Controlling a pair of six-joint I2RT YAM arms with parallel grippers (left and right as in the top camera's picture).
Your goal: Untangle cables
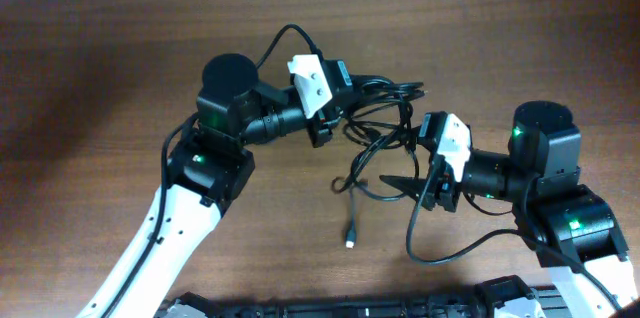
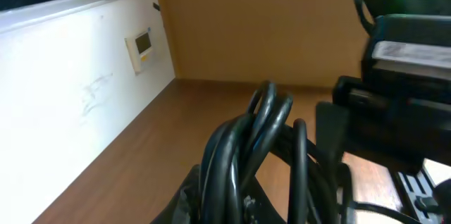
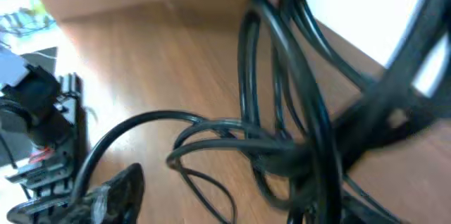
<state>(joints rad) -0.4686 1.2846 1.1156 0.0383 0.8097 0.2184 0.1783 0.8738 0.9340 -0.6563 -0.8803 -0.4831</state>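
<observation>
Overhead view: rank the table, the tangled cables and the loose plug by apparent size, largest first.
1. table: fills nearly the whole frame.
2. cables: a tangle between the two arms.
3. plug: a tiny tip at the end of one trailing cord.
The gaps are wide, so the order is not in doubt.

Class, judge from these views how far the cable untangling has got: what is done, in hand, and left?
Done: little; only one plug end hangs free above the table. In hand: the left hand is shut on a bunch of the cables; the right hand is open beside them. Left: the loops between both hands cross one another, so nearly all the separating remains.
</observation>
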